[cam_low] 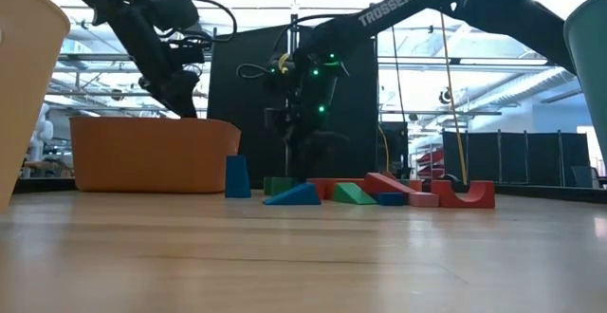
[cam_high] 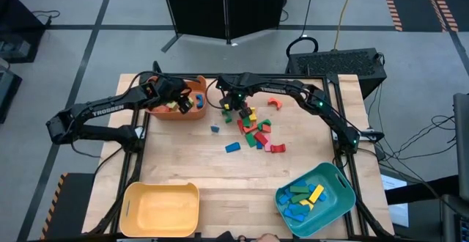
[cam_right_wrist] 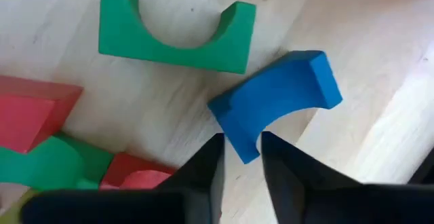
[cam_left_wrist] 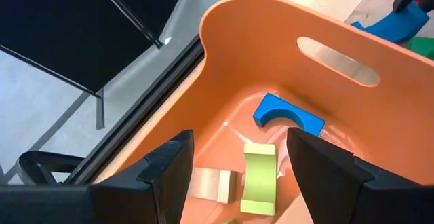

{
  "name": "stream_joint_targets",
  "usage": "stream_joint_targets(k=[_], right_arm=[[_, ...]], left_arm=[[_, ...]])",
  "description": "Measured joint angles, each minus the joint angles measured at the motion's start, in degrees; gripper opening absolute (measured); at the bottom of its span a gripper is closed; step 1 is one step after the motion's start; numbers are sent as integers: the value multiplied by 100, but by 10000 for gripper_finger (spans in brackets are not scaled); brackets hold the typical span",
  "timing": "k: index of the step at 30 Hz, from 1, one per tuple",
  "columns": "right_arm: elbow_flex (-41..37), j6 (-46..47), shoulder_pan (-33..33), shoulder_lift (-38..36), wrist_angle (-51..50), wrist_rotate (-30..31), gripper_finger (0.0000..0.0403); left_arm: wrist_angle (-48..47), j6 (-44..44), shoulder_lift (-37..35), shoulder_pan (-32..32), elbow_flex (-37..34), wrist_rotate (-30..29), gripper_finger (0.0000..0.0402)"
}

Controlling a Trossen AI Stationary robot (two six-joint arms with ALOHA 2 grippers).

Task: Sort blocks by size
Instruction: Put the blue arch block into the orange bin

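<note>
Loose blocks (cam_high: 253, 128) in red, green, blue and yellow lie scattered mid-table. At the far end of the pile my right gripper (cam_high: 231, 108) points down, shut on a blue arch block (cam_right_wrist: 274, 102); a green arch (cam_right_wrist: 173, 30) lies just left of it. My left gripper (cam_high: 189, 103) hangs open above the orange bin (cam_high: 157, 110) at the far left, nothing between its fingers (cam_left_wrist: 169, 166). Inside the bin lie a blue arch (cam_left_wrist: 288, 115), a pale green arch (cam_left_wrist: 260, 180) and a beige block (cam_left_wrist: 213, 183). My right gripper pinches one end (cam_right_wrist: 245, 139) of the blue arch between its two fingers, coming from above and pointing down. The rest of the arch sticks out beyond the fingers. It lies on the wood.
A yellow bin (cam_high: 161, 209) stands at the near left and a teal bin (cam_high: 333, 180) holding several blocks at the near right. A small blue block (cam_high: 215, 129) and a blue wedge (cam_high: 233, 147) lie left of the pile. Bare wood stretches between pile and near bins.
</note>
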Motion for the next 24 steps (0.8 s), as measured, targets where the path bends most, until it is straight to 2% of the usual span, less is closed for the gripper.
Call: stream_joint_targets(k=[4, 7, 17, 24], right_arm=[[0, -30, 0, 0, -1, 14, 33], [0, -58, 0, 0, -1, 14, 16], [0, 178, -2, -35, -45, 14, 14], [0, 411, -2, -503, -146, -26, 14]], left_arm=[[77, -1, 2, 0, 0, 0, 238], [98, -2, 2, 0, 0, 2, 238], [98, -142, 2, 0, 0, 4, 238], [96, 23, 2, -2, 0, 79, 238]])
